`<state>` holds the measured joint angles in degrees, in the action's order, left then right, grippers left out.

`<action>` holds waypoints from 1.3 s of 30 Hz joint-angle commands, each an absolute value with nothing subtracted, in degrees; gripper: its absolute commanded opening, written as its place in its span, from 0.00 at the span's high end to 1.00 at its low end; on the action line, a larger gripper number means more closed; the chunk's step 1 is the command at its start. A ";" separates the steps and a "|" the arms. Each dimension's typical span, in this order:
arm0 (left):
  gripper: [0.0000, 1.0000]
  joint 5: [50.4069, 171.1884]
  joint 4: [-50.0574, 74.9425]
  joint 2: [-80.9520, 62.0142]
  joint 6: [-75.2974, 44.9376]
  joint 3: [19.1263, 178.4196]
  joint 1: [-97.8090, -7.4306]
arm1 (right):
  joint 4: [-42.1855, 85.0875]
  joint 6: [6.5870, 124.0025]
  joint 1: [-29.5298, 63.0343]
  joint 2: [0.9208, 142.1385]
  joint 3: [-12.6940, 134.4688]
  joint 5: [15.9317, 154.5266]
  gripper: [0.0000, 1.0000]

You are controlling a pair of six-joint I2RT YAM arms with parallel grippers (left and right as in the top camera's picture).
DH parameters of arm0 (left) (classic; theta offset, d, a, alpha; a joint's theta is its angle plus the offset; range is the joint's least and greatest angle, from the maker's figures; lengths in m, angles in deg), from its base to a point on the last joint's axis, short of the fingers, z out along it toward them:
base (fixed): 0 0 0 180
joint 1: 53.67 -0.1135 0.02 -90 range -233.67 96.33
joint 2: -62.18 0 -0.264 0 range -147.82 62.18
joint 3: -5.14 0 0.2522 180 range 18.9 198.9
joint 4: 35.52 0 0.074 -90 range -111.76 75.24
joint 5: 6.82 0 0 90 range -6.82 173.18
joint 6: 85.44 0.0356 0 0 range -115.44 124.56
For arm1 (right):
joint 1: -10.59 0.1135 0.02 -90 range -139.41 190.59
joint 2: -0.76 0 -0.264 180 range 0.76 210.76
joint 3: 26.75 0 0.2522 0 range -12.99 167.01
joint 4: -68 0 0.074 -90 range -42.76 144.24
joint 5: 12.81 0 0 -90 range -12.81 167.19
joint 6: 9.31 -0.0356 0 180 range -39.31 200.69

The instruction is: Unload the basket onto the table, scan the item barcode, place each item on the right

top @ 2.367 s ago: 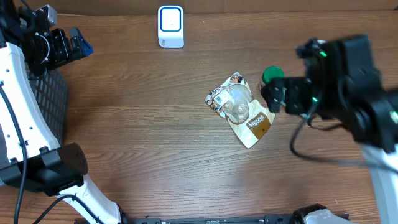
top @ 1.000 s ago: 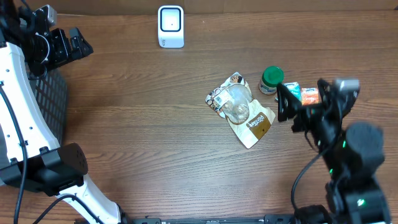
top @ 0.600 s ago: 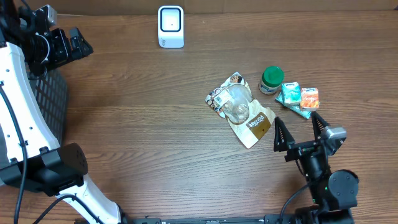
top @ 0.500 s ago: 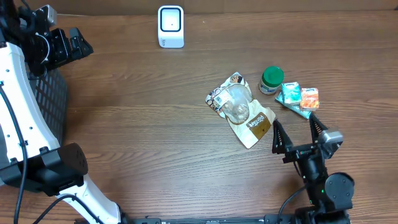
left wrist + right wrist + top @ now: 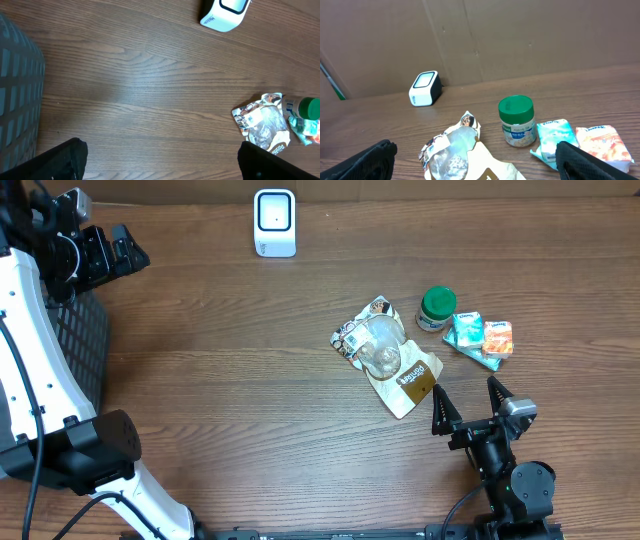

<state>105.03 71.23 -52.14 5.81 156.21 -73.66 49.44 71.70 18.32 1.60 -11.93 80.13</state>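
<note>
A white barcode scanner [image 5: 274, 222] stands at the table's far edge, also in the left wrist view [image 5: 225, 9] and the right wrist view [image 5: 425, 88]. A crinkled brown-and-clear pouch [image 5: 385, 352] lies flat mid-table, a white label near its upper-left corner. Beside it are a green-lidded jar [image 5: 437, 308], a teal pack [image 5: 465, 335] and an orange pack [image 5: 498, 337]. My right gripper [image 5: 467, 402] hangs low near the front edge, open and empty, facing the pouch [image 5: 455, 155] and jar [image 5: 516, 120]. My left gripper [image 5: 103, 225] is high at the far left, open and empty [image 5: 160, 150].
A black mesh basket [image 5: 85, 350] sits along the left edge, under the left arm, and shows in the left wrist view [image 5: 17, 100]. A brown cardboard wall [image 5: 520, 35] backs the table behind the scanner. Bare wood [image 5: 220, 380] lies between the basket and the pouch.
My right arm has swung from above the items down to the table's front edge, gripper still open. The items, the scanner and the left arm have not moved.
</note>
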 commanded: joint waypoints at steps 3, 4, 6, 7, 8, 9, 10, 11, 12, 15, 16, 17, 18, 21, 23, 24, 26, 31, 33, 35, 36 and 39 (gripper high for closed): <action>0.00 105.05 71.01 -51.45 6.08 156.89 -73.53 | 49.59 71.74 17.90 0.92 -12.52 79.84 0.00; 0.00 105.05 71.01 -51.45 6.08 156.89 -73.53 | 49.59 71.74 17.90 0.92 -12.52 79.84 0.00; 0.01 105.05 71.01 -51.45 6.08 156.89 -73.53 | 49.59 71.74 17.90 0.92 -12.52 79.84 0.00; 0.00 105.03 71.01 -51.45 6.08 156.89 -73.53 | 49.61 71.74 17.90 0.92 -12.52 79.84 0.00; 0.01 105.05 71.01 -51.45 6.08 156.89 -73.53 | 49.59 71.74 17.90 0.92 -12.52 79.84 0.00; 0.01 105.05 71.01 -51.45 6.08 156.89 -73.53 | 49.61 71.74 17.90 0.92 -12.52 79.84 0.00; 0.00 105.05 71.01 -51.45 6.08 156.89 -73.53 | 49.59 71.74 17.92 0.92 -12.52 79.84 0.00; 0.01 105.05 71.01 -51.45 6.08 156.89 -73.50 | 49.61 71.74 17.90 0.92 -12.52 79.84 0.00; 0.01 105.05 71.01 -51.45 6.08 156.89 -73.53 | 49.59 71.74 17.90 0.92 -12.52 79.84 0.00; 0.00 105.05 71.01 -51.45 6.08 156.89 -73.53 | 49.59 71.74 17.90 0.92 -12.52 79.84 0.00; 0.01 105.05 71.01 -51.45 6.08 156.89 -73.53 | 49.59 71.74 17.90 0.92 -12.52 79.84 0.00; 0.00 105.05 71.01 -51.45 6.08 156.89 -73.53 | 49.59 71.74 17.92 0.92 -12.52 79.84 0.00; 0.01 105.05 71.01 -51.45 6.08 156.89 -73.53 | 49.59 71.74 17.92 0.92 -12.52 79.84 0.00; 0.00 105.05 71.01 -51.45 6.08 156.89 -73.53 | 49.59 71.74 17.90 0.92 -12.52 79.84 0.00; 0.00 105.05 71.01 -51.45 6.08 156.89 -73.53 | 49.61 71.74 17.92 0.92 -12.52 79.84 0.00; 0.00 105.05 71.01 -51.45 6.08 156.89 -73.53 | 49.59 71.74 17.90 0.92 -12.52 79.84 0.00; 0.01 105.05 71.01 -51.45 6.08 156.89 -73.53 | 49.61 71.74 17.90 0.92 -12.52 79.84 0.00; 0.01 105.05 71.01 -51.49 6.08 156.89 -73.53 | 49.59 71.74 17.90 0.92 -12.52 79.84 0.00; 0.01 105.05 71.01 -51.49 6.08 156.89 -73.50 | 49.59 71.74 17.90 0.92 -12.52 79.84 0.00; 0.00 105.03 71.01 -51.49 6.08 156.89 -73.53 | 49.59 71.74 17.90 0.92 -12.52 79.84 0.00; 0.00 105.03 71.01 -51.45 6.08 156.89 -73.53 | 49.59 71.74 17.90 0.92 -12.52 79.84 0.00; 0.00 105.05 71.01 -50.59 6.08 156.89 -73.09 | 49.61 71.74 17.90 0.92 -12.52 79.84 0.00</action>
<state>105.03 71.23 -52.14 5.81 156.21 -73.66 49.44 71.70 18.16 1.60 -11.93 80.13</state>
